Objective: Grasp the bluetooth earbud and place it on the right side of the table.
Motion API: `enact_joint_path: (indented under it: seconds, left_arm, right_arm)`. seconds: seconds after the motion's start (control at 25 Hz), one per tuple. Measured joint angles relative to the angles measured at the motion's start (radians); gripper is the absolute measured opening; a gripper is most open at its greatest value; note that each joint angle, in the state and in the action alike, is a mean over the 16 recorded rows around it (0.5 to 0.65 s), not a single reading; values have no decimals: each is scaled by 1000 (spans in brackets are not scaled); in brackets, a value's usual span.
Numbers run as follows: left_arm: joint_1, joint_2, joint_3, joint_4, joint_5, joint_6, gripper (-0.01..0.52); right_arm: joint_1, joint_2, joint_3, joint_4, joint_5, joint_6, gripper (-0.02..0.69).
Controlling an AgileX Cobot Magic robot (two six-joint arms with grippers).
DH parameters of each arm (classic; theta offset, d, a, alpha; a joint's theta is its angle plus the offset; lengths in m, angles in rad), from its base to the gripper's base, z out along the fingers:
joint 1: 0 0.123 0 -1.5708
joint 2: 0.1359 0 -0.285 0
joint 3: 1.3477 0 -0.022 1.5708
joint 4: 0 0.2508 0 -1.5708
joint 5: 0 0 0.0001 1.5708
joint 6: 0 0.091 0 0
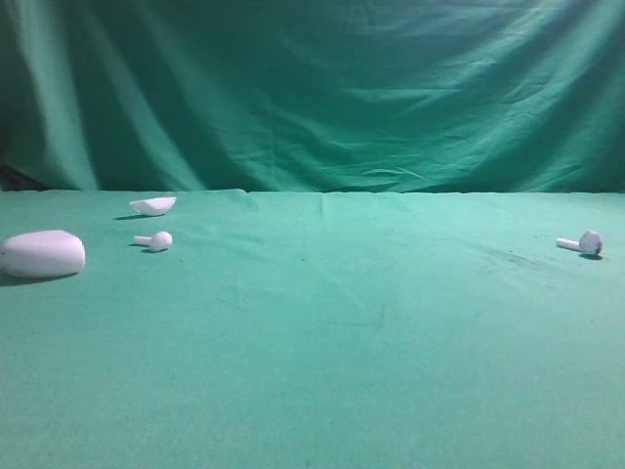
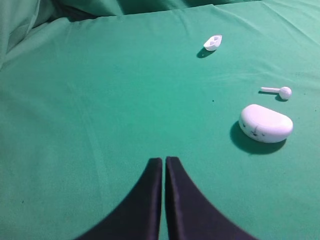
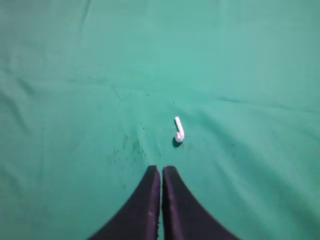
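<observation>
Left wrist view, nearest first: the left fingers (image 2: 163, 172) are pressed together with only a hairline seam between them, nothing held, hanging over bare green bench (image 2: 90, 110). Ahead and to their right sits the white oval case (image 2: 265, 123); just beyond it lies the bluetooth earbud (image 2: 278, 91), stem pointing left across the view and rounded head to the right, so its long axis runs crosswise to the line the fingers point along. Farther still, near the bench's back edge, is the white shallow shell (image 2: 213, 42). From the exterior high view the same earbud lies on the left part of the bench, between case and shell, well apart from the right side. Right wrist view: the right fingers (image 3: 161, 182) are likewise clenched and empty, with a second earbud (image 3: 178, 130) lying just ahead, already at the bench's right. Judgement: the left arm looks nearer the left-hand earbud; its fingers must part, swing right past the case, and straddle the stem or head.
</observation>
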Motion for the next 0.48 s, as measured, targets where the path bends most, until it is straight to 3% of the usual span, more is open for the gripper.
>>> enact_joint_path:
  seconds: [0.48]
  left_arm:
    - [0, 0, 0, 0, 0, 0, 0]
  right_arm:
    - [0, -483, 231, 96, -49, -12, 0]
